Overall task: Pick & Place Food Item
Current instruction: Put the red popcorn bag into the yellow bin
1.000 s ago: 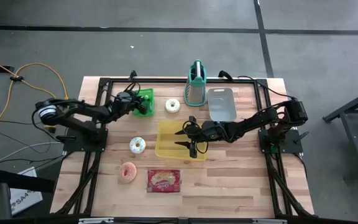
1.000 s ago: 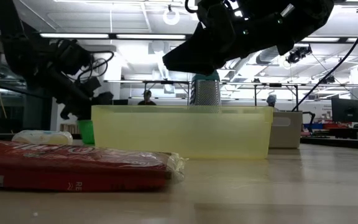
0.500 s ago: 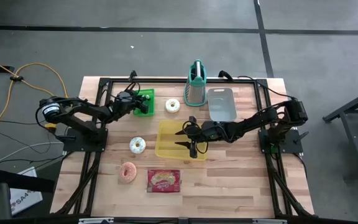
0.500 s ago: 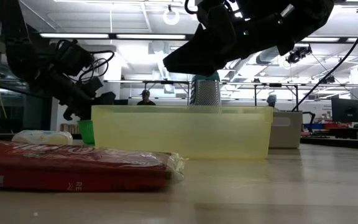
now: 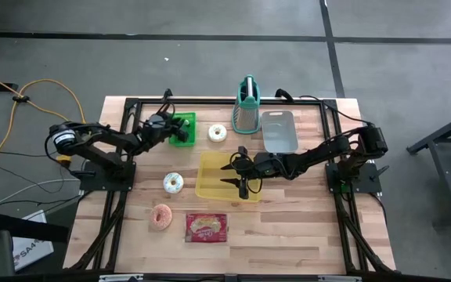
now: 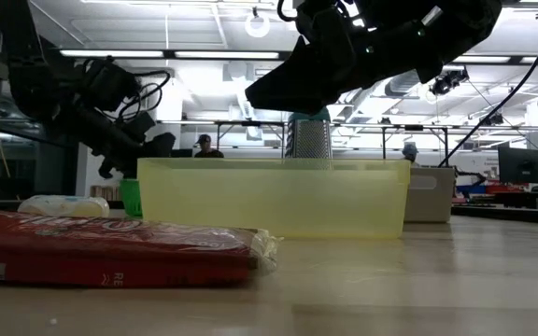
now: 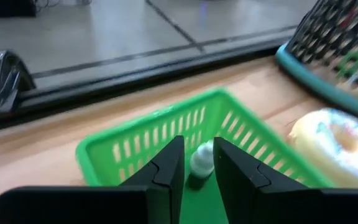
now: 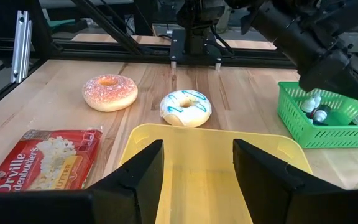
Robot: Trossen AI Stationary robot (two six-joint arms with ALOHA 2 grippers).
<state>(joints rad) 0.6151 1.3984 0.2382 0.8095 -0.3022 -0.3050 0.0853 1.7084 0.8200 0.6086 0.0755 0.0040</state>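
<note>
The left gripper [image 7: 197,163], fingers narrowly parted short of a small white bottle [image 7: 201,158], reaches into the green slatted plastic basket [image 5: 182,128] near the table's far-left corner, while the right gripper [image 5: 239,172] hovers open-jawed over the yellow plastic bin [image 5: 210,175] mid-table.

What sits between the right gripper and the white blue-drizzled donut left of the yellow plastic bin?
Only the yellow plastic bin: the open right gripper hovers above its right side, and the white blue-drizzled donut lies on the table just outside its left wall. Nothing else shows on that line.
</note>
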